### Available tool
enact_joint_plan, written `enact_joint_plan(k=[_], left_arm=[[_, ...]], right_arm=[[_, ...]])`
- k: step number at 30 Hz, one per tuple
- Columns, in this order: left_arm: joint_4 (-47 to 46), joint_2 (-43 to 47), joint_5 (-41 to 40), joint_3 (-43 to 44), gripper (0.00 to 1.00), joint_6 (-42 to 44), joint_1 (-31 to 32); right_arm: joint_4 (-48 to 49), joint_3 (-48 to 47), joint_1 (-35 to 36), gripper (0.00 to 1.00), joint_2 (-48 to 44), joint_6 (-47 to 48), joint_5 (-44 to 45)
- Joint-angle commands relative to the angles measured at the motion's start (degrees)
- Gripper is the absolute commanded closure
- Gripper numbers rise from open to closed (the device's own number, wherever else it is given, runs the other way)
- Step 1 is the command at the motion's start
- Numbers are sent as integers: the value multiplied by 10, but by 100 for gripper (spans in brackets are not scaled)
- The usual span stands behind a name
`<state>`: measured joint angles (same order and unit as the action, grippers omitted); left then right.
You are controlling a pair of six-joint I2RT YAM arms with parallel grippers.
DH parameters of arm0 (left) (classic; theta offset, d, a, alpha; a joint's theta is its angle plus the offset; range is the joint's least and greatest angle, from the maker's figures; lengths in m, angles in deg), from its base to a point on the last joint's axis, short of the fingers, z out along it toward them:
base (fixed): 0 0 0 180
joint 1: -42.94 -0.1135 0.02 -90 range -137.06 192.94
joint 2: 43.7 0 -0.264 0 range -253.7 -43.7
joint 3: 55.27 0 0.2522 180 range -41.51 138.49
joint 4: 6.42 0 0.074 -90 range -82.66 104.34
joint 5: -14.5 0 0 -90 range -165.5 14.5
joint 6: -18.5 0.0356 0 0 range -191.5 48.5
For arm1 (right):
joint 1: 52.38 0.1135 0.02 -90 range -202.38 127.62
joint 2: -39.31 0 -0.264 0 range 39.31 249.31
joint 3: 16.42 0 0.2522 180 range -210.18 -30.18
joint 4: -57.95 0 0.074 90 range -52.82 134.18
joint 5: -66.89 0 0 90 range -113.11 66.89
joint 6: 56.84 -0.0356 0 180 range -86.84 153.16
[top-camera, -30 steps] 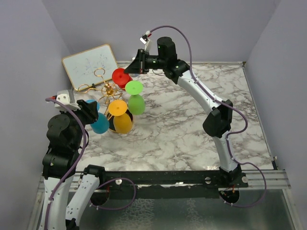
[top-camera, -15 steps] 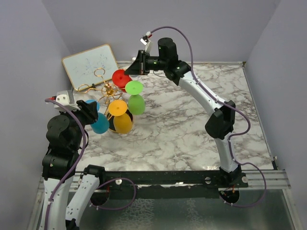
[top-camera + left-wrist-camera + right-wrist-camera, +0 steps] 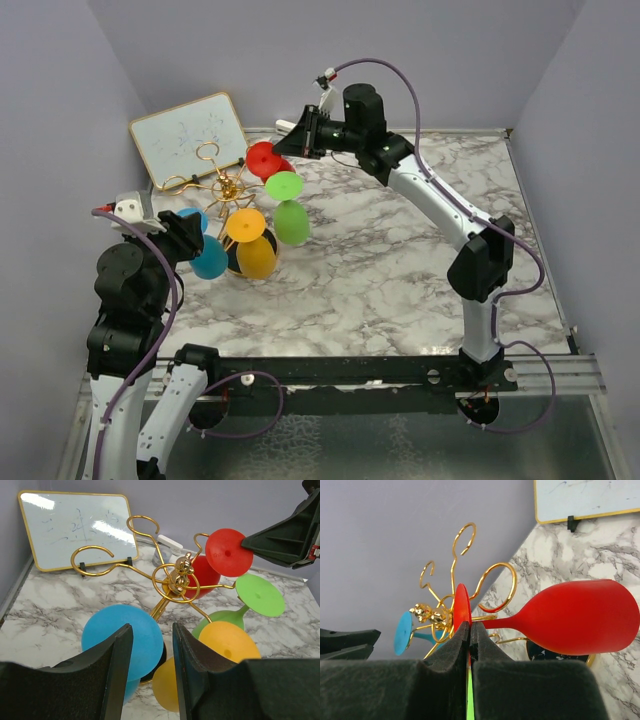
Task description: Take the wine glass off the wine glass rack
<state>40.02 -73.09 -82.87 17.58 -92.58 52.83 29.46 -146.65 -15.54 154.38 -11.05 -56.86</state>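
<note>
Right claw is clamped on the foot rim of the red wine glass, whose stem just ahead crosses a loop of the wine glass rack. It's likely light, stiff and slippery, so a stem grip is safer. Left claw is apart

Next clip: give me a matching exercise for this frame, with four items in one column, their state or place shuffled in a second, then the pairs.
Column one
1. red wine glass
2. blue wine glass
3. white board
4. left gripper

Column two
A. open, holding nothing
B. propped up at the back left of the table
C. foot pinched by the right gripper
D. hanging on the wine glass rack, closest to the left arm

Pairs: 1-C, 2-D, 3-B, 4-A
</note>
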Motion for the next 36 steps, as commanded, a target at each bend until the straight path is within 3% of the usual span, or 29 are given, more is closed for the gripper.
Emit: enact_joint_plan(k=[1, 11, 20, 27, 32, 36], left_arm=[[6, 9, -8, 7, 59, 0, 3], [10, 8, -9, 15, 56, 1, 2], [-32, -13, 37, 31, 51, -12, 2], [-122, -104, 223, 102, 41, -81, 2], [-209, -203, 383, 142, 34, -201, 2], [-283, -269, 502, 164, 33, -293, 3]], right_arm=[[30, 9, -9, 99, -21, -12, 52], [94, 52, -32, 99, -70, 14, 118], [64, 42, -33, 99, -141, 171, 138], [57, 220, -29, 99, -311, 407, 157], [130, 412, -21, 99, -461, 528, 185], [174, 509, -21, 99, -553, 589, 178]])
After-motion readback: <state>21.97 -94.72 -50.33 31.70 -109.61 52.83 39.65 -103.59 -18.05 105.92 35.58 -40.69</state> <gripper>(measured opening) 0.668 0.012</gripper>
